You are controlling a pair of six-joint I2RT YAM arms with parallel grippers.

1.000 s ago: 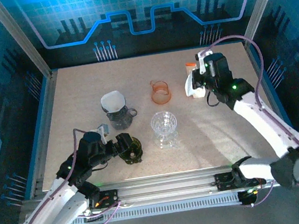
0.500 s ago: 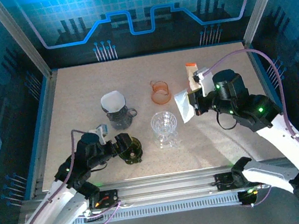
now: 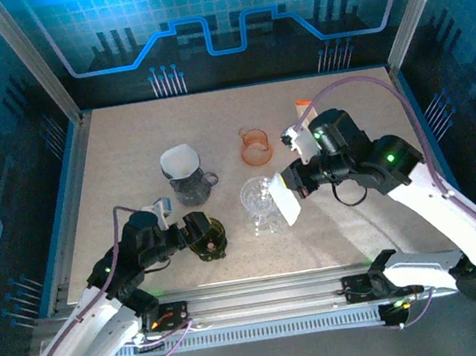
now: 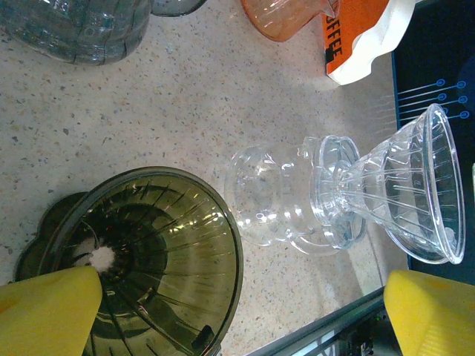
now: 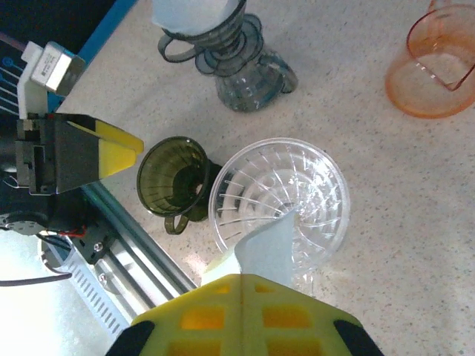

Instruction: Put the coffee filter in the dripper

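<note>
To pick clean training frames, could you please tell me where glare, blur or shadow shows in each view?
Top external: blue-tinted backdrop, soft arm shadows on the table. Left wrist: clear dripper sharp with small highlights, fingers blurred at the corners. Right wrist: lower-left corner washed out, filter slightly soft.

Robot lab test cell: aluminium frame posts (image 3: 31, 61), blue circuit-print wall panels (image 3: 214, 20), speckled tabletop (image 3: 126, 150), mounting rail (image 3: 264, 292).

Orange cup (image 3: 255, 147), coffee bag (image 3: 303, 106), glass carafe (image 3: 190, 186)
</note>
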